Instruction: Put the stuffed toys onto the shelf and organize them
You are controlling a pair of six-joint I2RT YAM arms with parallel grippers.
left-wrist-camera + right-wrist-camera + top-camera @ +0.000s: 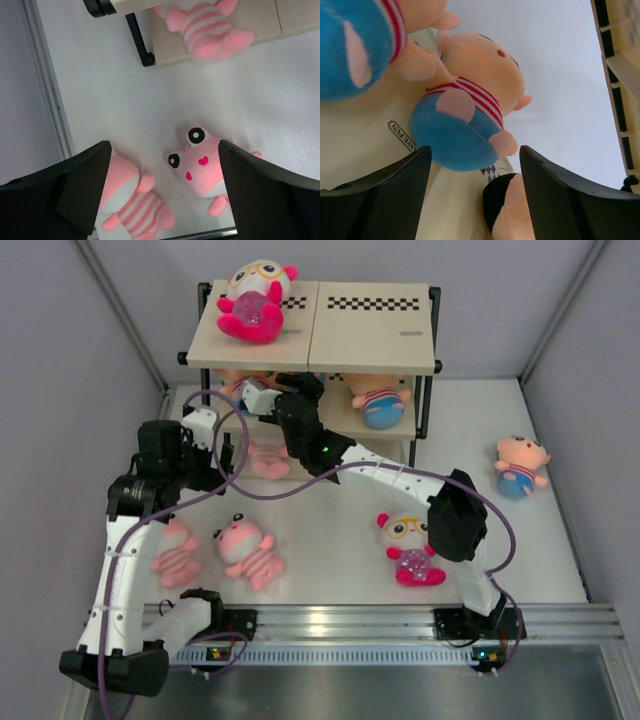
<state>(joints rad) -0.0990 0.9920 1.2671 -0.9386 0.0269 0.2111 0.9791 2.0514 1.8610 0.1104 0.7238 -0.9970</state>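
Observation:
The shelf (360,335) stands at the back. A white-and-magenta toy (255,302) lies on its top board. My right gripper (252,397) reaches into the middle tier, open; in the right wrist view (472,195) a peach toy with blue bottoms (465,117) lies just ahead on the board, another (360,35) is at upper left, and a peach-and-black part (512,210) sits between the fingers beside the right one. My left gripper (220,453) is open and empty, hovering (162,195) over two pink striped toys (132,210) (202,167) on the table.
A pink striped toy (210,27) lies on the bottom board. A peach toy (378,400) lies on the middle tier. On the table are a white-and-magenta toy (410,548) and a peach toy (520,466). Grey walls close in both sides.

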